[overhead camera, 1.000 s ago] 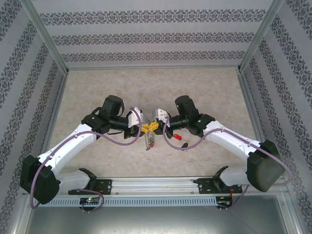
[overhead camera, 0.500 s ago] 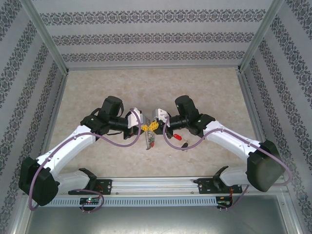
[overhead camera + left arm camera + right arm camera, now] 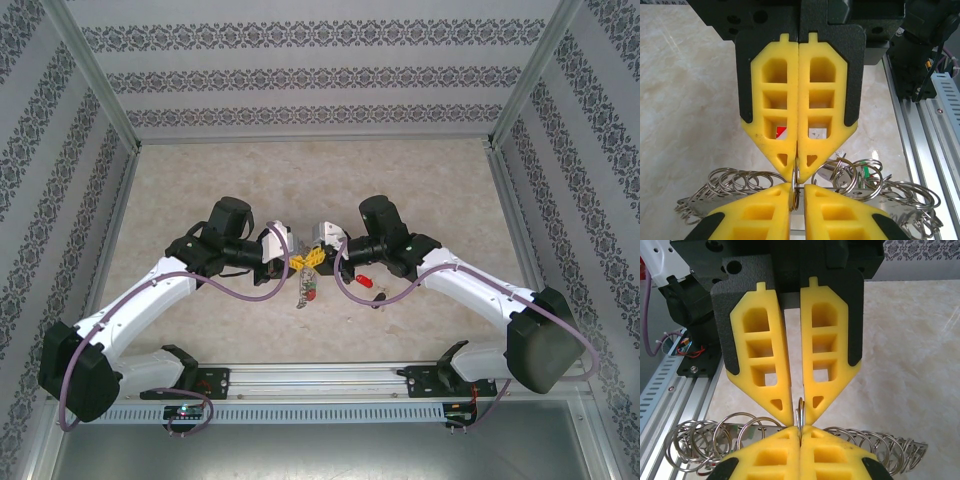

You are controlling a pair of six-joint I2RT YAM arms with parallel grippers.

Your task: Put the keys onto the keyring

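The keyring (image 3: pixel 306 285) is a bunch of silvery split rings (image 3: pixel 740 180) on a flat metal strip, hanging between the two grippers above the table. My right gripper (image 3: pixel 800 432) is shut on one upright ring (image 3: pixel 800 410) of it. My left gripper (image 3: pixel 798 192) faces it tip to tip, jaws a narrow gap apart, with that same ring (image 3: pixel 796 187) standing in the gap against one finger. From above, the left gripper (image 3: pixel 302 262) and right gripper (image 3: pixel 314 257) meet mid-table. The red-headed key (image 3: pixel 365 282) lies on the table under the right arm. A small dark piece (image 3: pixel 378 297) beside it may be the black key.
An aluminium rail (image 3: pixel 320 375) runs along the near table edge, close below the grippers. Purple cables (image 3: pixel 350 290) loop down from both wrists near the keys. Patterned walls enclose the marbled tabletop (image 3: pixel 320 180) on three sides.
The left gripper has narrowed its jaws slightly, and the hanging bunch of rings has shifted a little. The right arm has stayed put.
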